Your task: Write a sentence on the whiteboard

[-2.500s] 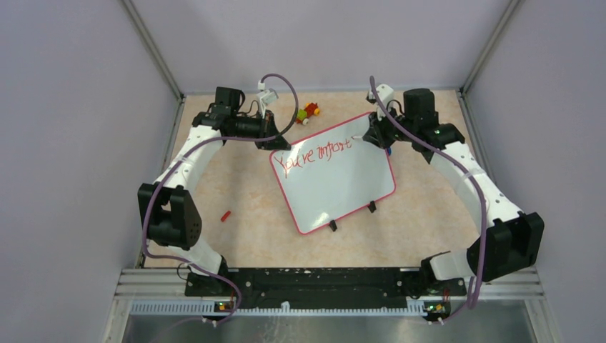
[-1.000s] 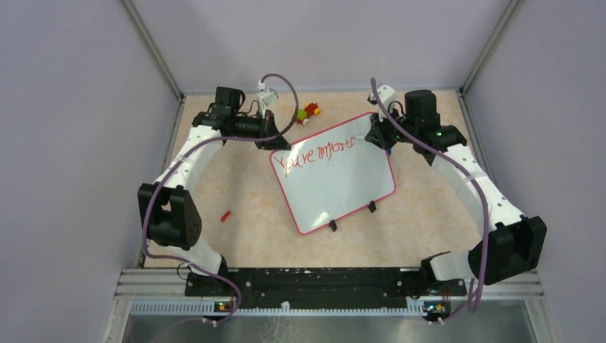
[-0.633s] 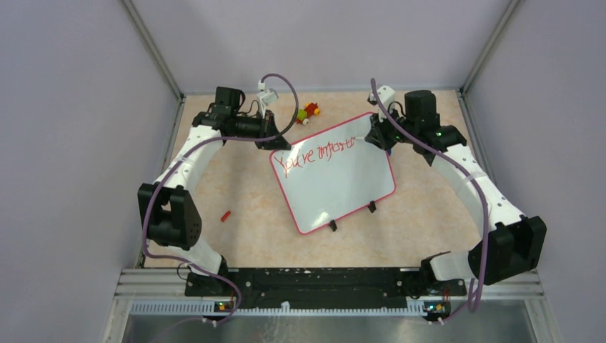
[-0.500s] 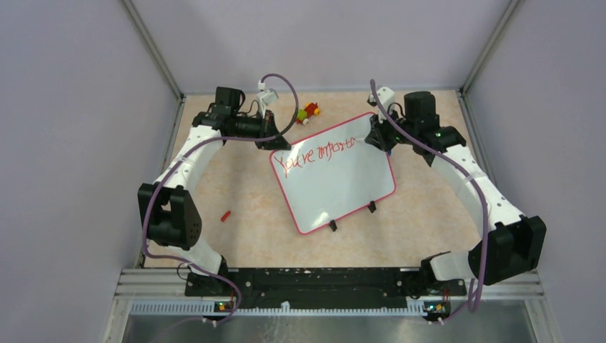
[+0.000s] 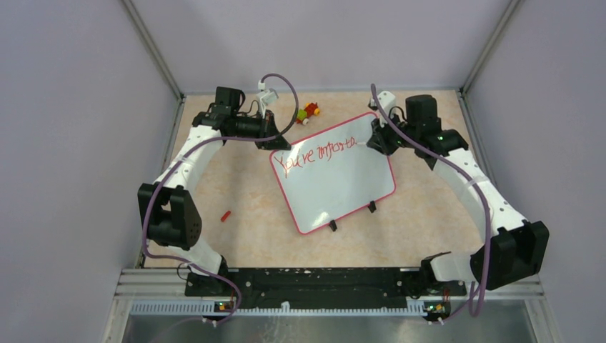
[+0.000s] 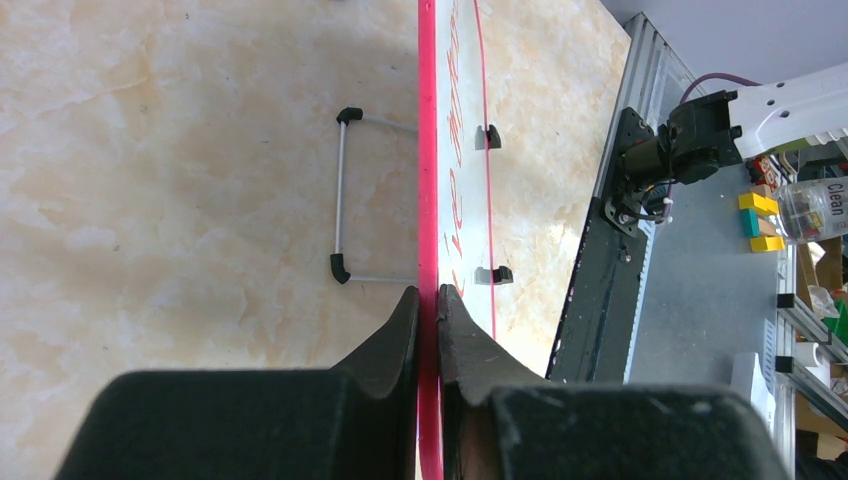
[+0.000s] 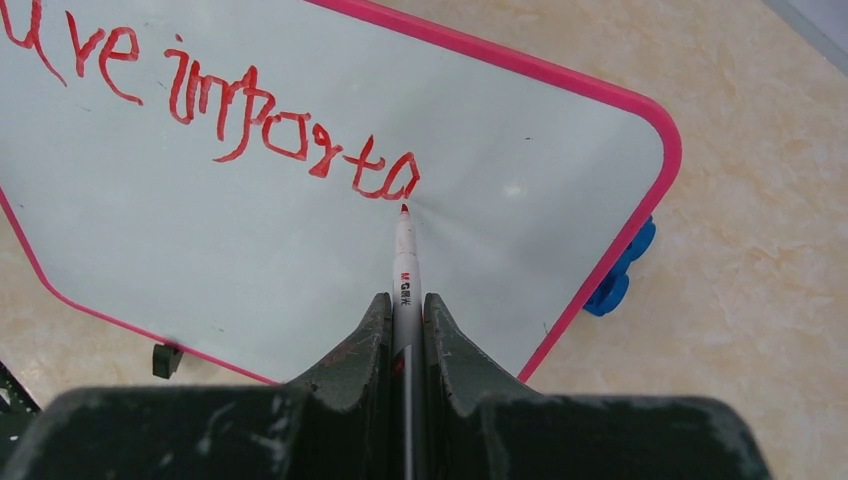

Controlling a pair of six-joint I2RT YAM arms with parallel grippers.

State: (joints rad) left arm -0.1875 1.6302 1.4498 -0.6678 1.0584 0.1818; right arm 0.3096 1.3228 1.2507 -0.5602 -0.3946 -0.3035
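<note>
On the tabletop [image 5: 243, 214], toward its far side, sits the whiteboard [image 5: 336, 186], its pink rim pinched in the nearly closed left tool [image 6: 428, 300]. The right tool [image 7: 405, 305] is clamped tight on a marker [image 7: 404, 255], tip at the end of the sentence [image 7: 250, 110], "You're importa".

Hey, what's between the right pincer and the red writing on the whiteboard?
Only the marker: its white barrel runs from the shut right pincer, its red tip just below the last letter of the writing, in the right wrist view.
</note>
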